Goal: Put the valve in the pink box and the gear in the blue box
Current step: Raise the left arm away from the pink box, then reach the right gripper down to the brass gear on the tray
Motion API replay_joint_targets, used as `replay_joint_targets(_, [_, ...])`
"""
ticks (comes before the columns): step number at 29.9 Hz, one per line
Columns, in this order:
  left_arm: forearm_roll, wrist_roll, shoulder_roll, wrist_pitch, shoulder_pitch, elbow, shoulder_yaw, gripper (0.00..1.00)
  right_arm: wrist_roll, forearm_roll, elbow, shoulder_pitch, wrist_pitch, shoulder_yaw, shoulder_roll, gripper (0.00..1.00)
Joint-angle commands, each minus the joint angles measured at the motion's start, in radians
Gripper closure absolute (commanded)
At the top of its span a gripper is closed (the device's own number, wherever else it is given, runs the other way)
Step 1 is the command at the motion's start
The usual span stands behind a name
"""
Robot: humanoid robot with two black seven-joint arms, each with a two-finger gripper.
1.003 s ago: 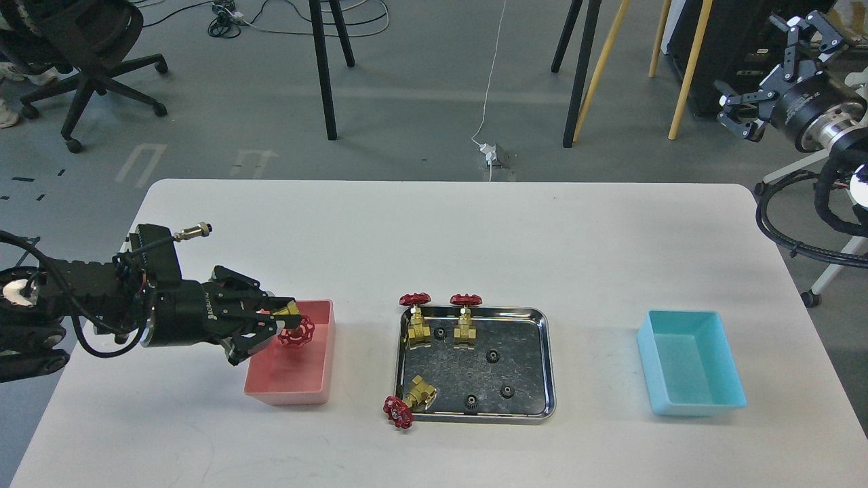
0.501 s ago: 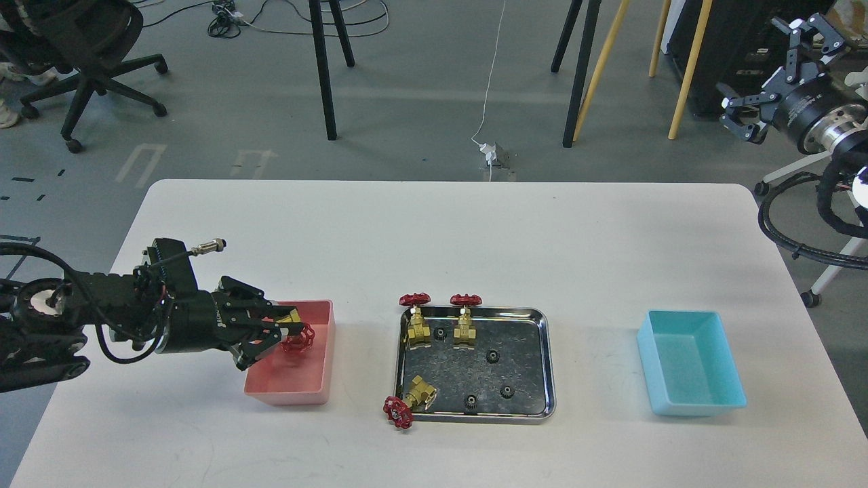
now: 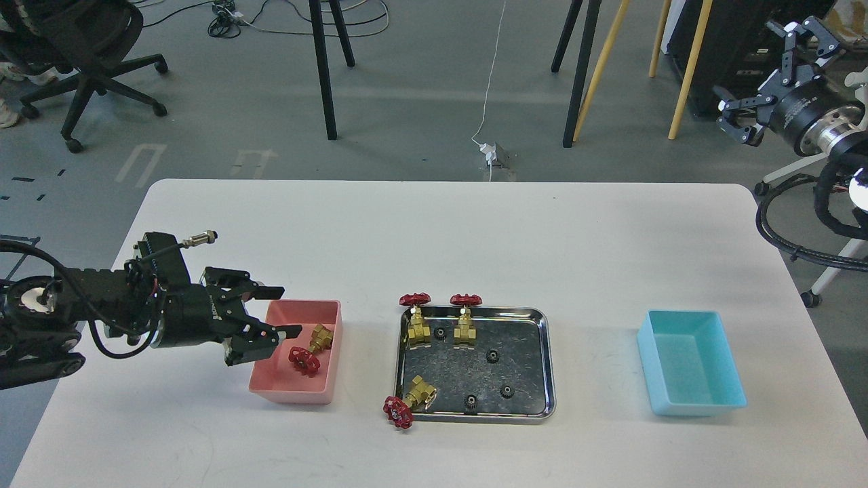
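Observation:
A brass valve with a red handwheel [image 3: 309,351] lies loose inside the pink box [image 3: 288,393]. My left gripper [image 3: 285,313] is open and empty at the box's left rim, just left of that valve. Three more valves stand or lie at the steel tray [image 3: 529,413]: two at its back edge [image 3: 416,318] [image 3: 465,320], one at its front left corner [image 3: 409,400]. Several tiny black gears [image 3: 493,355] lie on the tray. The blue box [image 3: 692,407] is empty at the right. My right gripper [image 3: 773,74] is open, raised beyond the table's far right corner.
The white table [image 3: 434,230] carries the three containers in a row near its front. Beyond it are chair and stand legs, cables on the floor, and a thick black cable loop [image 3: 786,230] at the right edge.
My left gripper opened and let the valve go; it now lies in the pink box. The gripper drew back left a little and the box shifted slightly. The right gripper barely moved.

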Motion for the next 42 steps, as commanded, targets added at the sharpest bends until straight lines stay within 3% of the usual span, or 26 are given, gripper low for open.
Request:
replay_joint_targets(1, [-0.027, 0.0, 0.051, -0.01, 0.004, -0.027, -0.114, 0.24, 0.003, -0.053, 0.003, 0.012, 0.0, -0.042, -0.002, 0.0])
replay_joint_targets(7, [-0.372, 0.0, 0.085, -0.06, 0.009, -0.113, -0.315, 0.23, 0.006, -0.304, 0.033, 0.087, 0.0, -0.107, -0.001, 0.0])
replay_joint_targets(13, [-0.854, 0.0, 0.033, -0.219, 0.013, -0.167, -0.587, 0.2, 0.006, -0.665, 0.274, 0.13, 0.0, -0.164, -0.015, 0.0])
replay_joint_targets(18, [-1.285, 0.0, -0.125, -0.404, 0.071, -0.112, -0.887, 0.12, -0.009, -1.048, 0.515, 0.144, 0.0, -0.217, -0.077, 0.0])
replay_joint_targets(25, [-1.351, 0.0, -0.378, -0.606, 0.223, 0.044, -1.274, 0.09, -0.02, -1.363, 0.887, 0.184, 0.0, -0.361, -0.17, 0.0])
replay_joint_targets(28, [-1.367, 0.0, -0.458, -0.668, 0.231, 0.118, -1.313, 0.08, -0.02, -1.429, 0.981, 0.211, 0.0, -0.398, -0.168, 0.0])
replay_joint_targets(31, [-1.365, 0.0, -0.508, -0.668, 0.232, 0.15, -1.313, 0.07, -0.028, -1.464, 1.066, 0.215, 0.0, -0.461, -0.16, 0.0])
replay_joint_targets(42, [-1.365, 0.0, -0.547, -0.666, 0.272, 0.15, -1.319, 0.06, -0.066, -1.679, 1.146, 0.228, 0.0, -0.657, -0.056, 0.07])
